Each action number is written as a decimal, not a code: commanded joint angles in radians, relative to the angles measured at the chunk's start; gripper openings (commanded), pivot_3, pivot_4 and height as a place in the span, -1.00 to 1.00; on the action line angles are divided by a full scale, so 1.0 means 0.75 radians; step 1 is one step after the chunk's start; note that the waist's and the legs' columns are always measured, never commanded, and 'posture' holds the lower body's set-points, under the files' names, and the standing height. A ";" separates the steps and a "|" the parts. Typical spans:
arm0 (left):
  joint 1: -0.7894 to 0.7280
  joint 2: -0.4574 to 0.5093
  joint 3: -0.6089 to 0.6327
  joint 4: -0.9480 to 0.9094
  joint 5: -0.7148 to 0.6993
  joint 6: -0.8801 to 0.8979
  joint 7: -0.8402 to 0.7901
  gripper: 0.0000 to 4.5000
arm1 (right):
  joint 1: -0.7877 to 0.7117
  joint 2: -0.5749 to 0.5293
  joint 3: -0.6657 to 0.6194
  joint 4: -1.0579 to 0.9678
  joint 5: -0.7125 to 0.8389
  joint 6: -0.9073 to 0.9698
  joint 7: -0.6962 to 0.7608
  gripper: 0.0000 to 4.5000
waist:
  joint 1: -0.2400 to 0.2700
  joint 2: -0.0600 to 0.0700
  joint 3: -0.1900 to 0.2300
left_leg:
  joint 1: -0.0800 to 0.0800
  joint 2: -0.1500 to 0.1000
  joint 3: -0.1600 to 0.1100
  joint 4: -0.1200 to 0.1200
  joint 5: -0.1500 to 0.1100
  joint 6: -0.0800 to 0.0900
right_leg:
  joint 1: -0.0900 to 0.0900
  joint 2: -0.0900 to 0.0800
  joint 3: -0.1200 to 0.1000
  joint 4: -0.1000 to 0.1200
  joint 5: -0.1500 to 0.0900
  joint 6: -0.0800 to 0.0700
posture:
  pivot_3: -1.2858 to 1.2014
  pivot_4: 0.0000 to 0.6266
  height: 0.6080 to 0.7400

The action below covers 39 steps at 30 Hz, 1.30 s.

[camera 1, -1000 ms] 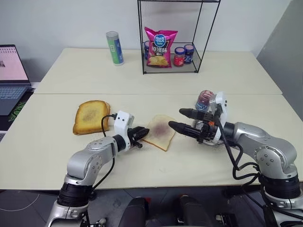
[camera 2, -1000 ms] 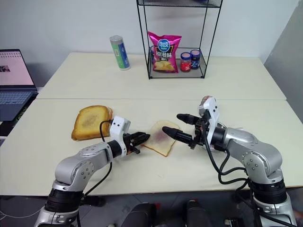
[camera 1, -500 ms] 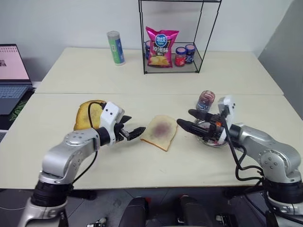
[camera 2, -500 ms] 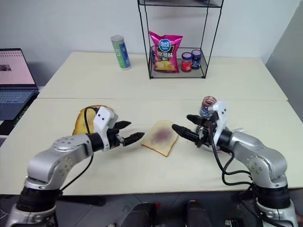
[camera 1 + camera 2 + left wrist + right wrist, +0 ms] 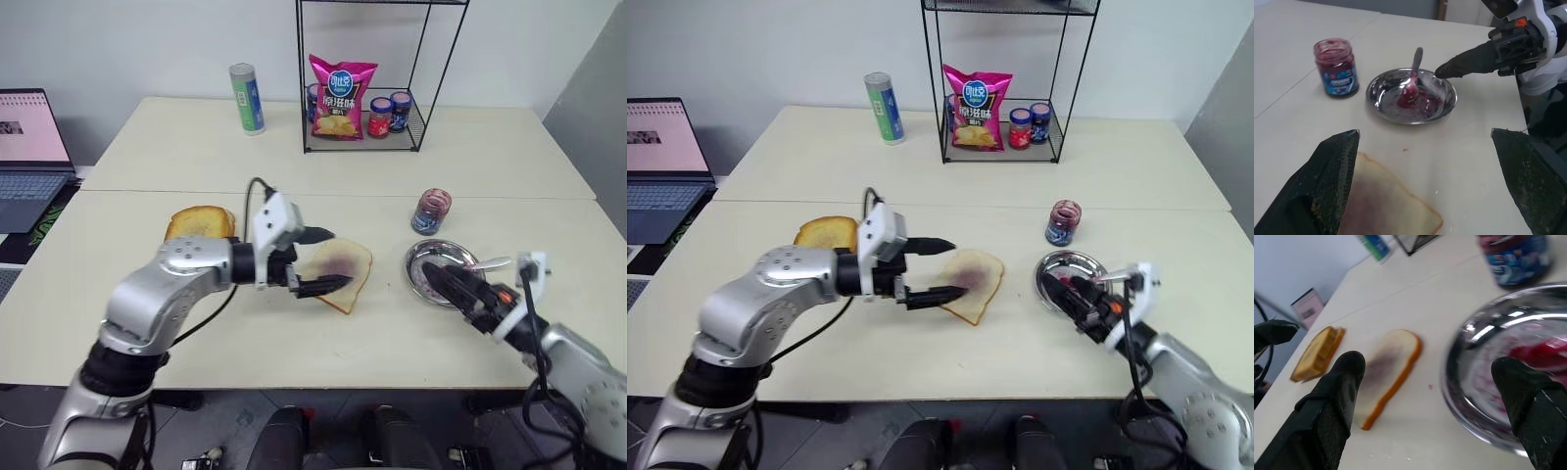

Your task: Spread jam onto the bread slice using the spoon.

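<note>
My left gripper (image 5: 315, 260) is wide open above the bread (image 5: 339, 273). My right gripper (image 5: 1430, 396) is open too. The left wrist view shows the spoon (image 5: 1413, 78) lying in the plate (image 5: 1382, 86).

Hidden edges, cut-off corners and smeared detail around the bread and the metal plate

From where I stand, the left gripper (image 5: 318, 262) covers the near-left edge of the square pale bread slice with the purple smear (image 5: 343, 270), and the left arm hides the lower part of the golden-brown toasted slice (image 5: 199, 221). In the left wrist view the bread slice runs off the picture's edge. The open laptop (image 5: 27, 157) is cut by the picture's side. In the right wrist view the round silver metal plate (image 5: 1484, 362) is blurred and cropped, so the small silver spoon cannot be made out there, and the small clear glass jam jar with the blue label (image 5: 1515, 254) is clipped. Labels on the little jars in the black wire rack (image 5: 387, 113) are too small to read.
</note>
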<state>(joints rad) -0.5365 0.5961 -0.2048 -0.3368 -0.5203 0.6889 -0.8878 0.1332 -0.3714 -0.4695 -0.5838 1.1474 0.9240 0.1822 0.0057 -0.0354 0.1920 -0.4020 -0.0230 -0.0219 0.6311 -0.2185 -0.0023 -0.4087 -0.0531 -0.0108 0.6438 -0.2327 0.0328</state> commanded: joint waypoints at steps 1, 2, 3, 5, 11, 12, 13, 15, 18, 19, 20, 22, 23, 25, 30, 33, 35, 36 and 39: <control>-0.035 -0.036 -0.022 0.010 0.022 -0.055 -0.033 0.99 | 0.051 0.011 -0.081 -0.040 0.141 -0.052 -0.098 1.00 | -0.008 0.000 0.000 | 0.001 0.000 0.000 0.000 0.000 0.000 | 0.000 0.000 0.000 0.000 0.000 -0.001 | 0.03 -0.52 1.00; -0.039 -0.046 -0.026 0.014 0.023 -0.058 -0.038 0.99 | 0.063 0.006 -0.092 -0.035 0.155 -0.060 -0.106 1.00 | -0.008 0.000 0.000 | 0.001 0.000 0.000 0.000 0.000 0.000 | 0.000 0.000 0.000 0.001 -0.001 -0.003 | 0.03 -0.52 1.00; -0.040 -0.063 -0.047 0.013 0.034 -0.080 -0.049 0.99 | 0.067 0.016 -0.125 0.008 0.183 -0.084 -0.136 1.00 | -0.008 0.001 0.000 | 0.001 0.000 -0.001 0.000 0.000 0.000 | 0.001 0.001 -0.001 0.001 -0.002 -0.004 | 0.03 -0.52 1.00; -0.042 -0.084 -0.073 0.014 0.054 -0.107 -0.063 0.99 | 0.067 0.020 -0.160 0.064 0.221 -0.116 -0.176 1.00 | -0.008 0.001 0.000 | 0.001 0.001 -0.001 0.000 0.000 0.000 | 0.001 0.001 -0.001 0.001 -0.002 -0.004 | 0.03 -0.52 1.00; -0.053 -0.138 -0.096 0.022 0.105 -0.136 -0.039 0.99 | -0.132 0.064 -0.166 0.351 0.281 -0.215 -0.278 1.00 | -0.012 0.001 0.000 | 0.001 0.000 0.000 0.000 0.000 0.000 | 0.001 0.001 0.000 0.000 0.000 -0.001 | 0.03 -0.52 1.00; -0.052 -0.135 -0.097 0.024 0.118 -0.142 -0.040 0.99 | -0.155 0.066 -0.156 0.385 0.268 -0.220 -0.279 1.00 | -0.012 0.001 0.000 | 0.001 0.001 0.000 0.000 0.000 0.000 | 0.001 0.002 0.000 0.000 0.000 -0.001 | 0.03 -0.52 1.00; -0.050 -0.131 -0.100 0.021 0.127 -0.147 -0.045 0.99 | -0.173 0.062 -0.146 0.413 0.252 -0.222 -0.278 1.00 | -0.011 0.002 0.000 | 0.002 0.001 0.000 0.000 0.000 0.000 | 0.001 0.002 0.000 0.001 0.000 -0.002 | 0.03 -0.52 1.00; -0.038 -0.133 -0.089 0.001 0.121 -0.131 -0.038 0.99 | -0.220 0.047 -0.128 0.481 0.227 -0.225 -0.267 1.00 | -0.010 0.004 -0.001 | 0.002 0.001 -0.001 -0.001 0.000 0.000 | 0.001 0.003 -0.001 0.001 0.000 -0.001 | 0.03 -0.52 1.00; -0.016 -0.125 -0.076 -0.029 0.116 -0.116 -0.028 0.99 | -0.287 0.035 -0.123 0.579 0.196 -0.238 -0.273 1.00 | -0.010 0.004 0.000 | 0.001 0.000 0.000 -0.001 0.000 0.000 | 0.001 0.003 0.000 0.001 0.000 -0.001 | 0.03 -0.52 1.00; -0.009 -0.123 -0.075 -0.037 0.118 -0.113 -0.021 0.99 | -0.308 0.032 -0.127 0.611 0.189 -0.241 -0.277 1.00 | -0.010 0.004 -0.001 | 0.001 0.000 0.000 -0.001 0.000 0.000 | 0.001 0.003 0.000 0.001 0.000 0.000 | 0.03 -0.52 1.00; 0.000 -0.120 -0.071 -0.047 0.120 -0.109 -0.011 0.99 | -0.328 0.028 -0.129 0.642 0.180 -0.244 -0.275 1.00 | -0.010 0.004 0.000 | 0.001 0.000 0.000 -0.001 0.000 0.000 | 0.001 0.003 0.000 0.000 0.000 0.000 | 0.03 -0.52 1.00; 0.017 -0.115 -0.062 -0.067 0.115 -0.095 0.008 0.99 | -0.364 0.016 -0.131 0.700 0.159 -0.245 -0.259 1.00 | -0.010 0.004 -0.001 | 0.001 0.000 0.000 -0.001 0.000 0.000 | 0.001 0.003 0.000 0.001 0.000 0.000 | 0.03 -0.52 1.00; 0.024 -0.111 -0.057 -0.079 0.113 -0.089 0.016 0.99 | -0.379 0.014 -0.129 0.720 0.154 -0.243 -0.255 1.00 | -0.010 0.004 -0.001 | 0.001 0.000 0.000 -0.001 0.000 0.000 | 0.001 0.003 0.000 0.001 0.000 0.000 | 0.03 -0.52 1.00; 0.032 -0.106 -0.051 -0.093 0.111 -0.082 0.026 0.99 | -0.398 0.008 -0.122 0.747 0.142 -0.240 -0.241 1.00 | -0.010 0.004 -0.001 | 0.001 0.000 0.000 0.000 0.000 0.000 | 0.001 0.003 0.000 0.002 0.000 0.000 | 0.03 -0.52 1.00; 0.038 -0.101 -0.040 -0.111 0.104 -0.066 0.045 0.99 | -0.456 0.005 -0.098 0.818 0.087 -0.247 -0.197 1.00 | -0.010 0.004 -0.001 | 0.001 0.001 0.000 0.000 0.000 0.000 | 0.001 0.004 0.000 0.002 0.000 0.000 | 0.03 -0.52 1.00; 0.041 -0.098 -0.037 -0.125 0.095 -0.050 0.053 0.99 | -0.504 0.017 -0.102 0.884 0.050 -0.275 -0.176 1.00 | -0.011 0.004 -0.001 | 0.001 0.001 0.000 0.000 0.000 0.000 | 0.001 0.006 0.000 0.002 0.000 0.000 | 0.03 -0.52 1.00; 0.042 -0.092 -0.037 -0.131 0.091 -0.039 0.051 0.99 | -0.521 0.018 -0.103 0.922 0.023 -0.286 -0.149 1.00 | -0.011 0.004 -0.001 | 0.001 0.001 0.000 0.000 0.000 0.000 | 0.001 0.008 0.000 0.002 0.000 0.000 | 0.03 -0.52 1.00; 0.043 -0.086 -0.035 -0.134 0.083 -0.030 0.045 0.99 | -0.528 0.019 -0.101 0.939 0.008 -0.295 -0.133 1.00 | -0.011 0.004 -0.001 | 0.001 0.001 0.000 0.000 0.000 0.000 | 0.001 0.008 0.000 0.002 0.000 0.000 | 0.03 -0.52 1.00; 0.042 -0.074 -0.031 -0.142 0.075 -0.017 0.038 0.99 | -0.540 0.025 -0.094 0.960 -0.023 -0.305 -0.098 1.00 | -0.011 0.004 -0.001 | 0.001 0.001 0.000 0.000 0.000 0.000 | 0.001 0.009 0.001 0.002 0.000 0.000 | 0.03 -0.52 1.00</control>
<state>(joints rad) -0.5037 0.5335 -0.2617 -0.3962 -0.4462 0.6737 -0.8579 -0.2607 -0.3498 -0.5311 0.1375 1.1472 0.7100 0.0829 -0.0025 -0.0321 0.1915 -0.4009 -0.0226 -0.0219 0.6310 -0.2183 -0.0019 -0.4077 -0.0465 -0.0103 0.6451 -0.2324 0.0331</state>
